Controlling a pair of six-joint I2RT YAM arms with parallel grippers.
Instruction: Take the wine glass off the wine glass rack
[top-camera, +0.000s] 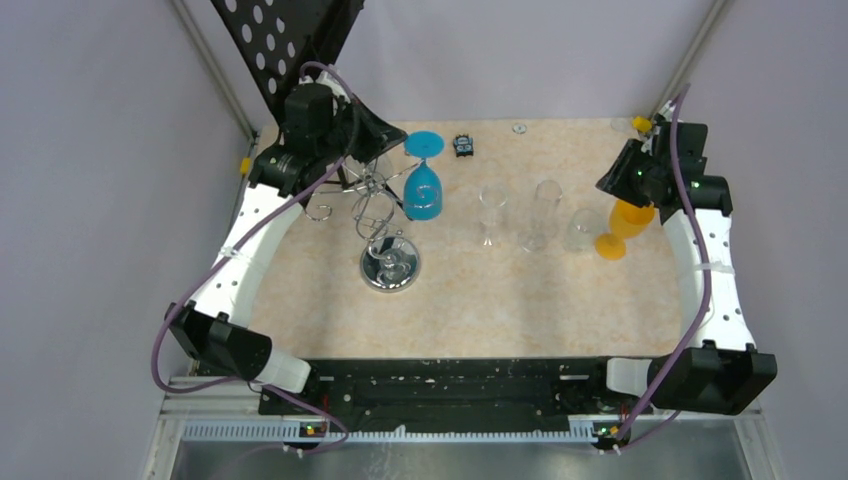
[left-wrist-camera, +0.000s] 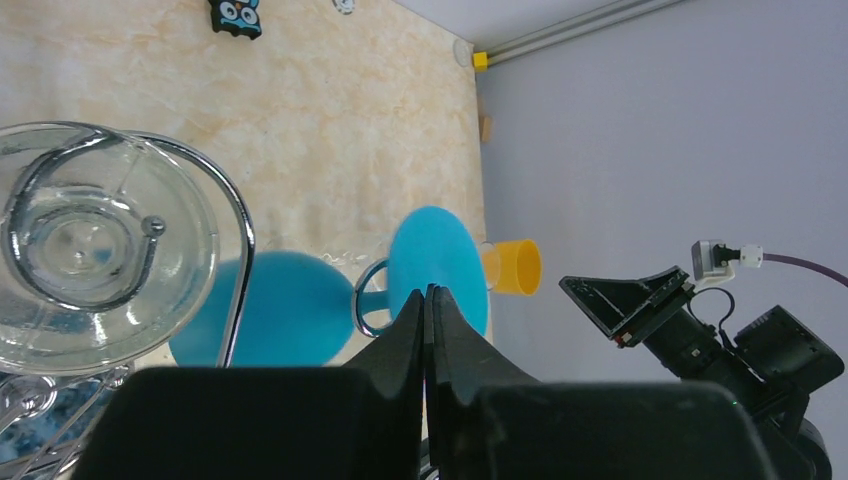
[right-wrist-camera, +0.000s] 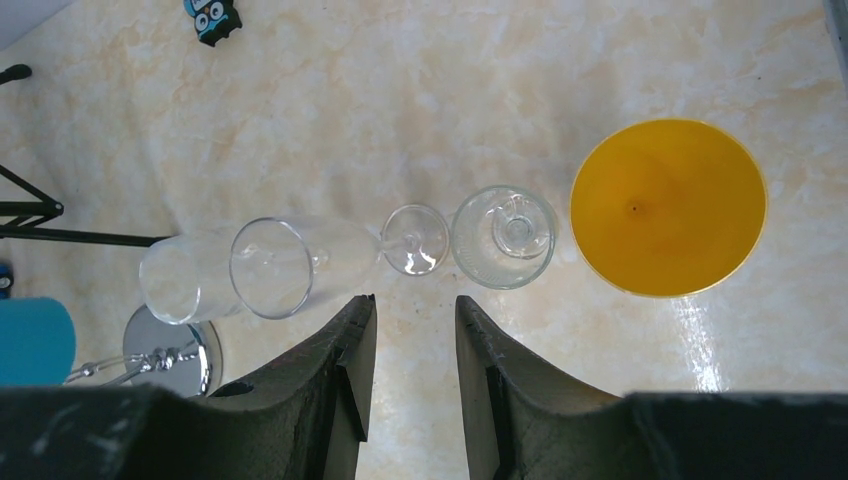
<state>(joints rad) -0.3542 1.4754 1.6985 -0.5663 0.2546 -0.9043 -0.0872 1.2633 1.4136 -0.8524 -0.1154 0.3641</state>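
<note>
Blue wine glass (left-wrist-camera: 290, 310) beyond left hand (left-wrist-camera: 428, 293)

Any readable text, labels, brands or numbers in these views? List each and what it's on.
No readable text in any view.
The small black square tag with a blue-and-white cartoon owl face, lying on the far tabletop: picture only, no letters visible.
The small round silver disc near the far table edge: too small to tell any marking.

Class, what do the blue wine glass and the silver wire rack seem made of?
Opaque blue wine glass: probably plastic, possibly tinted glass; solid colour, soft sheen, nothing shows through. Silver wire rack with round base: metal, likely chrome-plated; thin bent wire, mirror-bright reflections.
</note>
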